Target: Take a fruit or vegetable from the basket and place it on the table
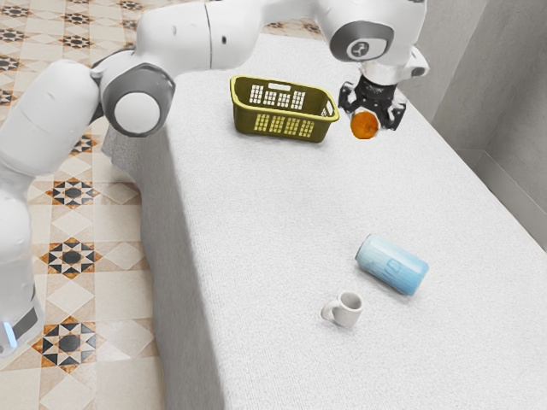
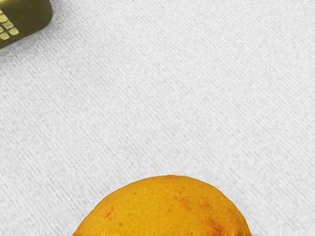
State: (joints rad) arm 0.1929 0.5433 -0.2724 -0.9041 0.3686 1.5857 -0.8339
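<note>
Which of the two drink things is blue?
The blue one is the can, lying on its side; the mug near it is white and has a handle.

From my remote seat I saw a table [image 1: 273, 222] under a pale cloth [image 1: 184, 282] that hung down its side; an olive-green basket [image 1: 246, 120] stood upright toward its far end in my exterior view; well apart from that, nearer the camera, a light blue can [image 1: 391, 265] lay on its side; a white mug [image 1: 348, 314] stood upright near the can.

Bright, even light on the table [image 1: 273, 256], faint soft shadow beside the basket [image 2: 37, 17].
</note>
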